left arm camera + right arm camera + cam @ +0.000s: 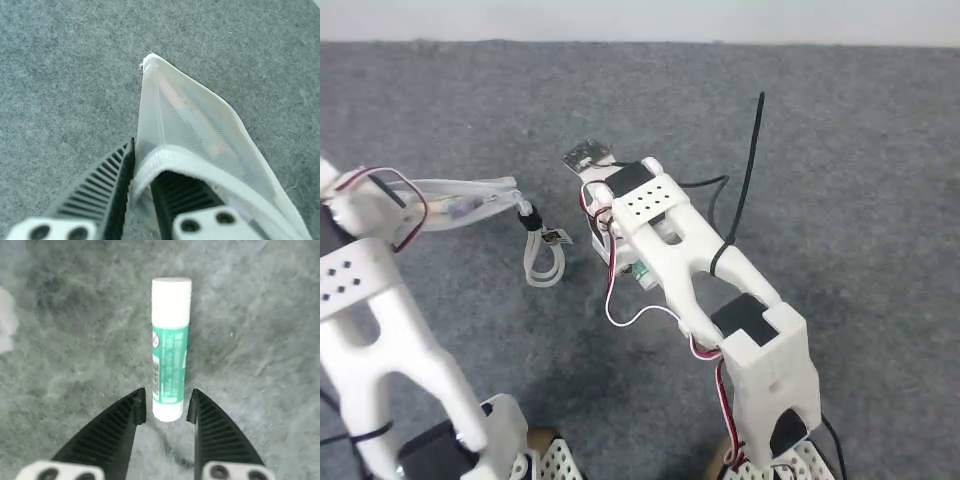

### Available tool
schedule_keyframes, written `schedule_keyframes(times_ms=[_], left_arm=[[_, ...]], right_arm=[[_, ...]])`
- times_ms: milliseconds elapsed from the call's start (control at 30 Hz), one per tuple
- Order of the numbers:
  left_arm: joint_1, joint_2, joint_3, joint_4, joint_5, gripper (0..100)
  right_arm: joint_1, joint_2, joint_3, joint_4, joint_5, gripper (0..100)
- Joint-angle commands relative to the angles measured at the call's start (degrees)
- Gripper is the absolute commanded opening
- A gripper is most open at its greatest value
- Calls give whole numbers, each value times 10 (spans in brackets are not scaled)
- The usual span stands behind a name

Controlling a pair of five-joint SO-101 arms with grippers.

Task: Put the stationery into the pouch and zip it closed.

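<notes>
Left gripper (142,185) is pinched tight on the rim of the pouch (185,130), holding it at the left of the carpet (840,150). In the middle, right gripper (166,407) sits over the glue stick (171,340), jaws narrowly apart, straddling its end. Pick-up stage, I'd say. Next: squeeze squarely, lift, carry it left to the pouch.

Left gripper (145,161) clamps the pouch (200,130) rim between its jaws; right gripper (167,392) points downward, jaws parted
</notes>
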Motion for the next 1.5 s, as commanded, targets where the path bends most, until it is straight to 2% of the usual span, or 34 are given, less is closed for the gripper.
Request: schedule_keyframes(times_ms=[0,267,467,600,733,1067,1467], left_arm=[[-5,-26,-21,-18,7,13],[-5,-26,-21,-18,7,13],[-5,-26,-21,-16,7,13],[-5,-26,-21,-15,7,13],[-5,-26,-21,-15,7,13],[-4,-26,-13,-18,7,13],[5,-27,-12,-13,9,13]], right_arm=[[7,-33,-34,-36,14,141],[2,47,-37,-111,15,141],[2,84,-37,-104,15,130],[3,84,-37,-85,13,9],[7,80,-38,-58,13,6],[9,-98,-36,82,14,7],[9,-204,-35,147,14,7]])
